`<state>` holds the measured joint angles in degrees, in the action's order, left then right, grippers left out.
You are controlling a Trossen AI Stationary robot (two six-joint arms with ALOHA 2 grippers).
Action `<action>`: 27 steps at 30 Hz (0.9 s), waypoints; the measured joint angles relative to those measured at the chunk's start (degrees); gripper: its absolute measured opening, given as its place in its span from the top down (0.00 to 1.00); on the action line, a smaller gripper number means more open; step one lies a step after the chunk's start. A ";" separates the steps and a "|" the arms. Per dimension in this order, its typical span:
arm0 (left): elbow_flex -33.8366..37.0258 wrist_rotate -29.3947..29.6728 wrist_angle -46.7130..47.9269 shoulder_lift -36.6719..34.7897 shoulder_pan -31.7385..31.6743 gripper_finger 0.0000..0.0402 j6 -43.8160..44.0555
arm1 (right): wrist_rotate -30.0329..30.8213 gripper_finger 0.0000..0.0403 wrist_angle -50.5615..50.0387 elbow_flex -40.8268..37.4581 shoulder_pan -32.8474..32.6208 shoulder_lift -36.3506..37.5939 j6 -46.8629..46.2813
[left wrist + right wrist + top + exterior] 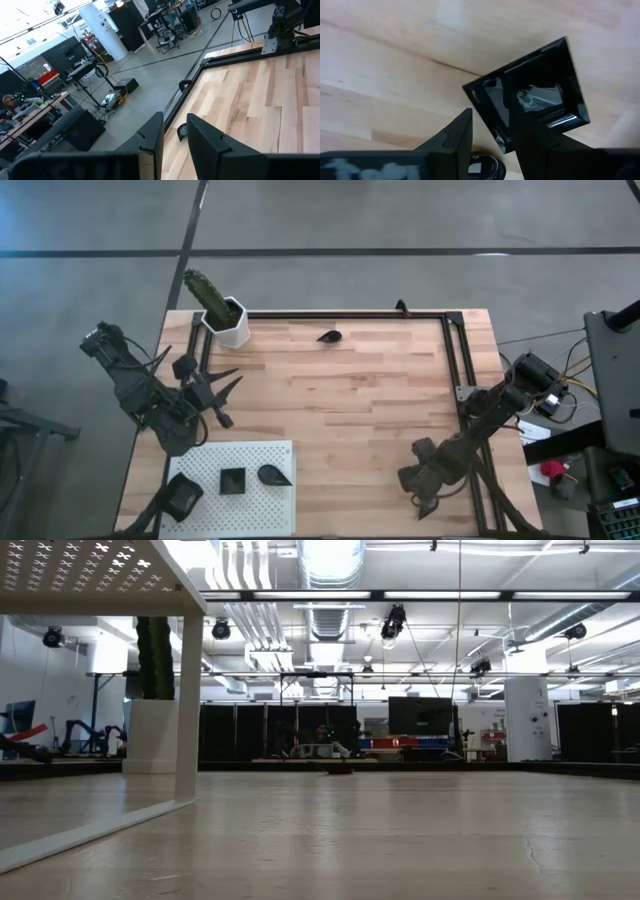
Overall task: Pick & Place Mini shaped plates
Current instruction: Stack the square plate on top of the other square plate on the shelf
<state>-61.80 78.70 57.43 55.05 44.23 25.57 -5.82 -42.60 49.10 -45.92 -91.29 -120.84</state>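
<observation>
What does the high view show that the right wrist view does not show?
Only the high view shows the white perforated board carrying three dark plates, a teardrop plate near the table's far edge, the cactus pot and the left gripper.

Only the right wrist view shows a glossy square plate with one finger reaching over its rim.

Both show the wooden table and the right gripper.

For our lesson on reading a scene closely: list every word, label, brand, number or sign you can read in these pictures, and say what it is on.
None can be read.
Mini shaped plates, white perforated board and cactus pot: no markings show.
Screens and signs in the room behind the table: too small and blurred to read.
</observation>
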 joint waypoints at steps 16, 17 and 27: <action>0.00 0.00 -0.02 -0.07 -0.01 0.80 -0.03 | 1.80 0.79 2.52 -2.33 -1.22 0.07 0.05; 0.00 0.00 -0.02 -0.09 0.00 0.80 -0.03 | 2.16 0.82 2.52 -2.33 -1.22 0.07 0.07; 0.00 0.00 -0.02 -0.11 -0.02 0.80 -0.07 | 3.97 0.97 0.32 -0.47 -0.92 0.02 3.27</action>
<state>-61.80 78.70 57.41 54.94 44.21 25.50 -1.86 -42.28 48.62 -46.83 -91.26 -117.57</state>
